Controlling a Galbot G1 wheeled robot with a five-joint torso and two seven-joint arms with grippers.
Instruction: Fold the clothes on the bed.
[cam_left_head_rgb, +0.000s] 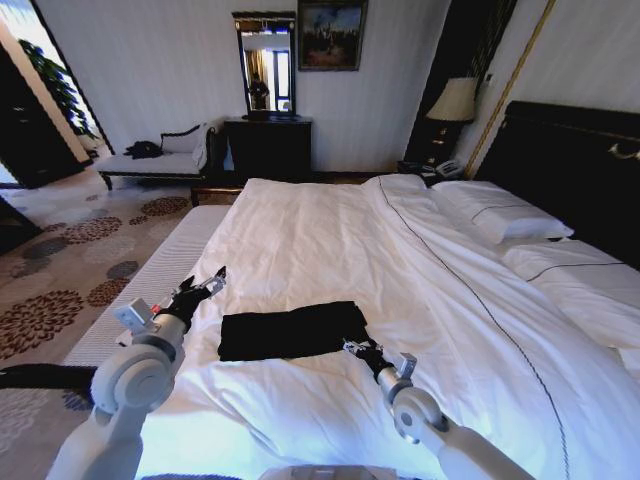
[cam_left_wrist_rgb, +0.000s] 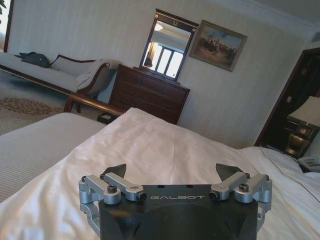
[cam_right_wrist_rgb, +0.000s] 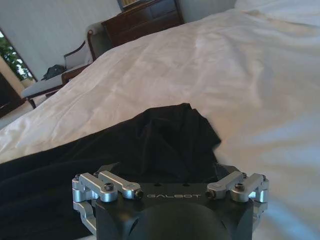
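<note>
Black short-sleeved cotton T-shirt (cam_left_head_rgb: 292, 331) is lying as a flat, roughly rectangular band on the white duvet (cam_left_head_rgb: 330, 250) of the large double bed (cam_left_head_rgb: 560, 150), near the foot edge and toward the robot's left side of it. Right claw (cam_left_head_rgb: 352, 347) is sitting at the shirt's near right corner, fingers spread open, touching or just over the cloth, gripping nothing; the right wrist view is showing bunched black fabric (cam_right_wrist_rgb: 165, 135) just beyond the claw. Left claw (cam_left_head_rgb: 212, 281) is hovering off the shirt toward the bed's left edge, jaws wide open and empty, white duvet under it (cam_left_wrist_rgb: 150, 145). Shirt looks light, soft, floppy and likely to sag and wrinkle, so pinching at corners or along a folded edge seems best.
</note>
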